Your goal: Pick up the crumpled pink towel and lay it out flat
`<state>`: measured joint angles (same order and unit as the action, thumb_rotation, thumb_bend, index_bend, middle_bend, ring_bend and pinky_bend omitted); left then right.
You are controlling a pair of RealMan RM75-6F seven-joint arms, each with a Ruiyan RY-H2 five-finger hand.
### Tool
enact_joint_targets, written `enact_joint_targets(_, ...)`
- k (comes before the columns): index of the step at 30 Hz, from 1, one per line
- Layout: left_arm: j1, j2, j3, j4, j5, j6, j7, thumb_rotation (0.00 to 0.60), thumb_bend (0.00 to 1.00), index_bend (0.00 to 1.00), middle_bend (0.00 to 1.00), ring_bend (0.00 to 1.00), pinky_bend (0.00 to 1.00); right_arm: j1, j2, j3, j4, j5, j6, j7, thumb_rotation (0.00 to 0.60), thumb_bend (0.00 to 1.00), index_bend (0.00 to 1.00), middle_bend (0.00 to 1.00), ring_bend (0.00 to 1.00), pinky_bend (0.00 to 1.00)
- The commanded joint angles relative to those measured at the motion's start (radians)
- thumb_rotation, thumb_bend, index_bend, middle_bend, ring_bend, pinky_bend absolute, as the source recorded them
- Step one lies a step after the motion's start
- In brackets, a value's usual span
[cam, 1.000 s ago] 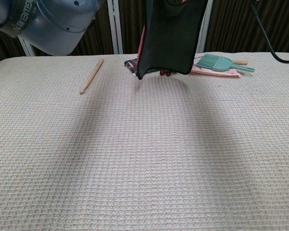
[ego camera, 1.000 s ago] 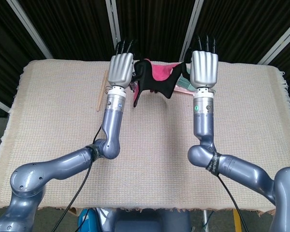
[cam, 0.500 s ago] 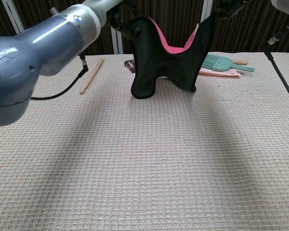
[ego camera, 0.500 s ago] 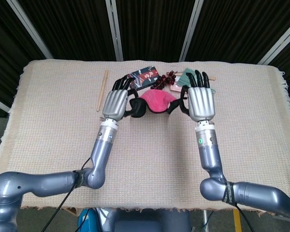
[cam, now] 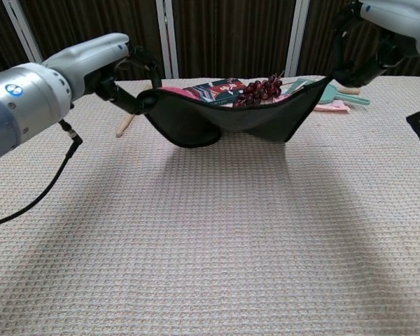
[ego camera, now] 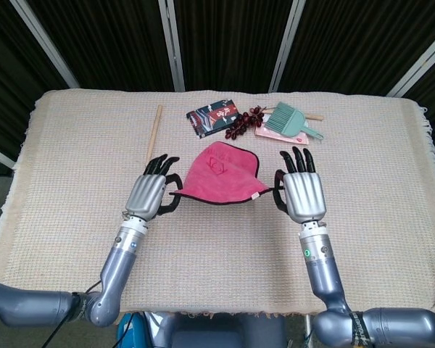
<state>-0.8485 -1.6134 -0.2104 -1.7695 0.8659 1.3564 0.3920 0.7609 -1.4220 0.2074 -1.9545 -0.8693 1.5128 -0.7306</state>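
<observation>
While the left hand (ego camera: pixel 150 194) pinches one corner of the towel (ego camera: pixel 221 175) and the right hand (ego camera: pixel 301 192) pinches the opposite one, the cloth hangs stretched between them, pink side up and dark underside sagging, clear of the table (ego camera: pixel 80 196) near its middle. Behind it, by the far edge, lie a stick (ego camera: pixel 153 135), a packet (ego camera: pixel 212 117), berries (ego camera: pixel 243 124) and a brush (ego camera: pixel 291 120).

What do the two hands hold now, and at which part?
The pink towel: left hand grips its left edge, right hand its right corner.
</observation>
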Motion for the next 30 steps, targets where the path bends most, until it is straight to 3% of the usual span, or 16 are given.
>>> enact_joint_targets(1, 0.043, 0.016, 0.047, -0.034, 0.041, 0.028, -0.01, 0.6, 0.52, 0.6, 0.1, 0.0, 0.0, -0.035, 0.002, -0.039, -0.023, -0.039, 0.023, 0.006, 0.6, 0.56, 0.62, 0.18, 0.02, 0.0)
enact_joint_targets(20, 0.207, 0.007, 0.228, -0.123, 0.279, 0.106, -0.031, 0.6, 0.52, 0.6, 0.1, 0.0, 0.0, -0.202, 0.02, -0.207, -0.091, -0.253, 0.112, 0.037, 0.6, 0.56, 0.62, 0.17, 0.02, 0.0)
enact_joint_targets(30, 0.261, 0.0, 0.258, -0.107, 0.344, 0.105, -0.04, 0.6, 0.52, 0.6, 0.1, 0.0, 0.0, -0.258, 0.036, -0.228, -0.095, -0.314, 0.121, 0.048, 0.6, 0.56, 0.63, 0.18, 0.02, 0.0)
